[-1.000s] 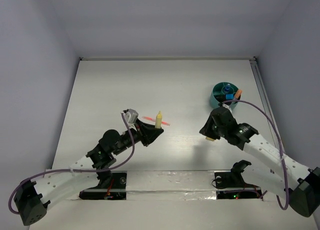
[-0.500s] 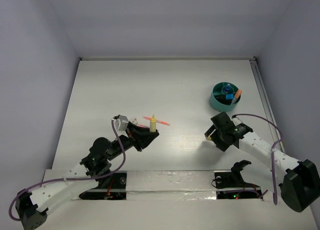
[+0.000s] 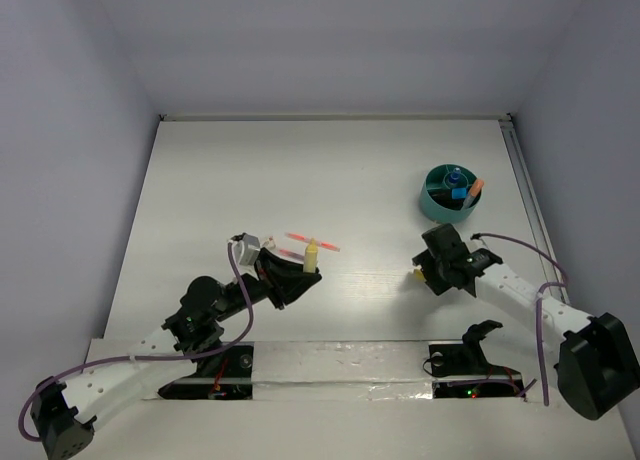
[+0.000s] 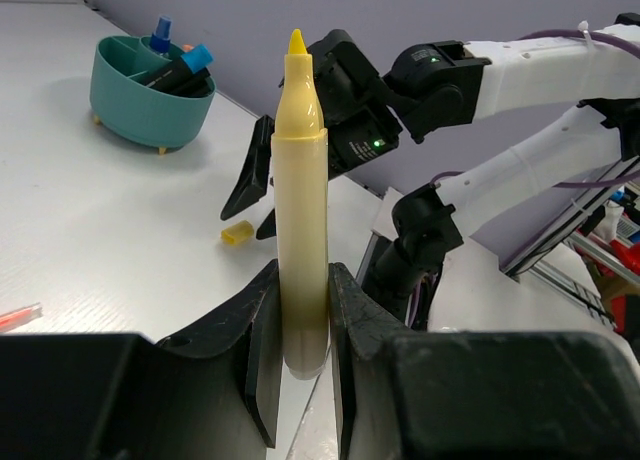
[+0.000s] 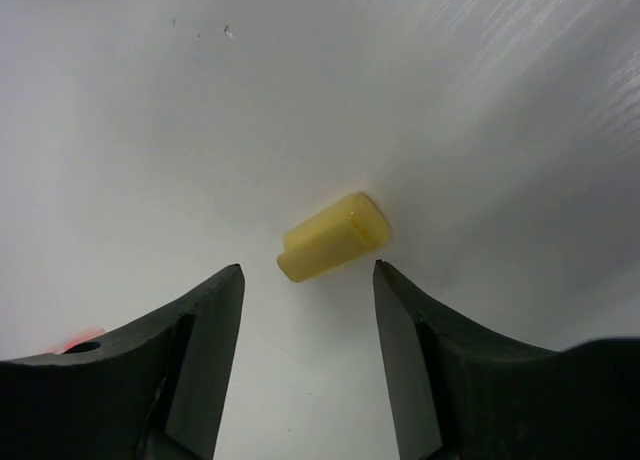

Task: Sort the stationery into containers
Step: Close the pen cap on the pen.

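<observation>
highlighter point(image 4: 300, 210): yellow, uncapped, held upright with its tip pointing up, left of centre over the counter point(image 3: 250, 170) and well apart from the cup.
left tool point(image 4: 302, 280): clamped on the lower barrel of the highlighter, one finger on each side. the low hold leaves the tip end free, probably so a cap can be pushed on.
cap point(image 5: 333, 237): small, yellow, matching the highlighter. it lies on its side on the counter, right under the right tool and touching neither finger.
right tool point(image 5: 308, 270): spread apart and empty, pointing down with a finger on each side of the cap. it looks lined up to close on it.
cup point(image 3: 435, 205): teal, round, with dividers, standing at the far right of the counter, just beyond the right tool.
in the cup: a blue marker point(image 4: 160, 30), a black marker with a blue cap point(image 4: 185, 65) and an orange one point(image 3: 476, 188) lean on the rim. i cannot tell which compartment holds which.
pink pen point(image 3: 328, 246): lies flat on the counter just beyond the left tool, not yet sorted.
step in hand: judged to be fetching the cap so the highlighter can be closed before it goes into the cup.
risk: the cap is short and rounded, so it could roll or squirt out as the fingers close.
</observation>
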Motion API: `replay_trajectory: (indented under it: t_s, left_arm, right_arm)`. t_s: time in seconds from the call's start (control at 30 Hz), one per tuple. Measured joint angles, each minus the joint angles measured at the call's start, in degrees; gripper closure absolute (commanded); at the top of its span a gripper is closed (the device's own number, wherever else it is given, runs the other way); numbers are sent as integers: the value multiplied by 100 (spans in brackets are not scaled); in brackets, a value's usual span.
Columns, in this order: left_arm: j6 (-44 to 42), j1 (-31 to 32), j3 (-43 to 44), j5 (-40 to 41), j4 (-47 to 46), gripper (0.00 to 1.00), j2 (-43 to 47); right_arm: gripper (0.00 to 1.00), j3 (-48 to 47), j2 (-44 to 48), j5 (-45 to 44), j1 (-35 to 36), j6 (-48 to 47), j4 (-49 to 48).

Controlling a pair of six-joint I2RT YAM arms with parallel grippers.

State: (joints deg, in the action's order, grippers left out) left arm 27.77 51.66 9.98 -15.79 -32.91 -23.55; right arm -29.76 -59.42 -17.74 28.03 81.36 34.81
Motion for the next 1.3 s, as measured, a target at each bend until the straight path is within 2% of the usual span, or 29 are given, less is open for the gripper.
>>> replay_trajectory:
  t_s: [0.33,0.6,1.03,1.13,1.3]
  left_arm:
    - [63,0,-13,-74,-72,100,195]
    - [85,0,-15,-122,-92,100,203]
    - [85,0,-15,-157,-111,100,203]
    - [85,0,-15,-157,-111,100,203]
    - [85,0,-15,-157,-111,100,203]
  right_arm:
    - [46,-2,-321,-216,-66,365,-4]
    - [47,-87,-682,-367,-234,409,-111]
    - [48,-621,-1429,-208,-295,-262,-177]
    - [46,-793,-1620,-125,-295,-535,-70]
    - [34,-887,-1685,48,-295,-920,33]
